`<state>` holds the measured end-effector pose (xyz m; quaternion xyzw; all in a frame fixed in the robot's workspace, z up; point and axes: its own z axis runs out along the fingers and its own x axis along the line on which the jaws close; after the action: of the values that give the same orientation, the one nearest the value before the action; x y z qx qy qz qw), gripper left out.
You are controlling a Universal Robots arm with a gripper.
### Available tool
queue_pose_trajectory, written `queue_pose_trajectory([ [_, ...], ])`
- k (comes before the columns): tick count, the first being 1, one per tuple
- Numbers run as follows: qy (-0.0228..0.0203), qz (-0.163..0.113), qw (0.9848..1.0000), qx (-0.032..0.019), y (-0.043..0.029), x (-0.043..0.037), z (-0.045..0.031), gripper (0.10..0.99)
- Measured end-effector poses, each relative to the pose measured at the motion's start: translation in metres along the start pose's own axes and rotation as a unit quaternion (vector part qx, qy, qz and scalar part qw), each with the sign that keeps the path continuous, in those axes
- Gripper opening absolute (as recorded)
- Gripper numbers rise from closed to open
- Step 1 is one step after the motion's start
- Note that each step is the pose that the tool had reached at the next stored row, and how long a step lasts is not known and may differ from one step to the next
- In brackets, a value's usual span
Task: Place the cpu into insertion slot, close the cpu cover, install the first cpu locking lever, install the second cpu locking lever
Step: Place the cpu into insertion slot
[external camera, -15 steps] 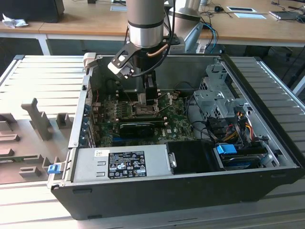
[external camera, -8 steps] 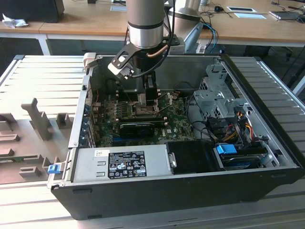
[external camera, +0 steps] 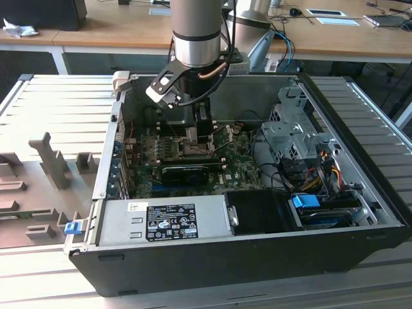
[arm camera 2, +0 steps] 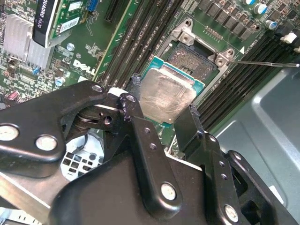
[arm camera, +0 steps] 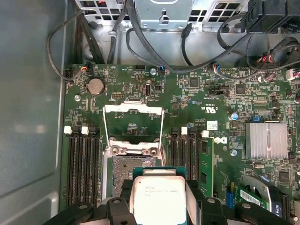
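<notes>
Item: gripper (external camera: 198, 136) of the single arm, lowered into an open computer case (external camera: 193, 257).
- Fingers (arm camera 2: 140, 136): narrowed onto the cpu (arm camera 2: 166, 96), one on each of two opposite edges.
- Cpu: silvery face up with a green border showing. It sits over the near part of the insertion slot (arm camera 2: 197, 54). It is not seated but held above.
- In the first wrist view the cpu (arm camera: 157, 199) covers the near side of the insertion slot (arm camera: 124, 171), and the far side is exposed.
- Cpu cover (arm camera: 133, 108): swung up and open, standing at the slot's far edge (window frame visible).
- Locking lever (arm camera 2: 262, 63): a thin wire rod, raised and clear of the slot.
- Motherboard (arm camera: 211, 93): green, with a finned heat sink (arm camera: 266, 139) to one side of the slot.

Surface (external camera: 58, 103): ribbed grey metal, carrying the case.
- Grey fixture blocks (external camera: 55, 164) stand on it at the exterior view's left.
- A blue clip (external camera: 72, 226) sits just beside the case corner.

Room: wooden desks (external camera: 109, 32) run behind the case, with papers and cables on top.
</notes>
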<state>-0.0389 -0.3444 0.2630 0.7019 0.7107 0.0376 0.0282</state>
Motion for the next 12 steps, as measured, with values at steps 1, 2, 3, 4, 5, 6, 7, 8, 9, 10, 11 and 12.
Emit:
queue_pose_trajectory([
  [1, 0.0000, 0.000, 1.0000, 0.0000, -0.0002, 0.0021, 0.0027, 0.529],
  [2, 0.0000, 0.001, 1.0000, 0.0000, -0.0004, 0.0048, 0.0058, 0.529],
  [3, 0.0000, 0.001, 1.0000, -0.0001, -0.0005, 0.0065, 0.0075, 0.529],
  [4, -0.0001, 0.002, 1.0000, -0.0001, -0.0007, 0.0080, 0.0089, 0.529],
  [5, -0.0002, 0.002, 1.0000, -0.0001, -0.0008, 0.0099, 0.0104, 0.529],
  [6, -0.0002, 0.002, 1.0000, -0.0003, -0.0009, 0.0124, 0.0126, 0.529],
  [7, -0.0002, 0.003, 1.0000, -0.0004, -0.0013, 0.0138, 0.0147, 0.529],
  [8, -0.0001, 0.003, 1.0000, -0.0004, -0.0017, 0.0146, 0.0161, 0.529],
  [9, -0.0002, 0.003, 1.0000, -0.0004, -0.0024, 0.0153, 0.0176, 0.529],
  [10, -0.0002, 0.003, 1.0000, -0.0004, -0.0038, 0.0163, 0.0201, 0.529],
  [11, -0.0003, 0.003, 1.0000, -0.0004, -0.0051, 0.0168, 0.0218, 0.529],
  [12, -0.0002, 0.003, 1.0000, -0.0005, -0.0076, 0.0171, 0.0236, 0.529],
])
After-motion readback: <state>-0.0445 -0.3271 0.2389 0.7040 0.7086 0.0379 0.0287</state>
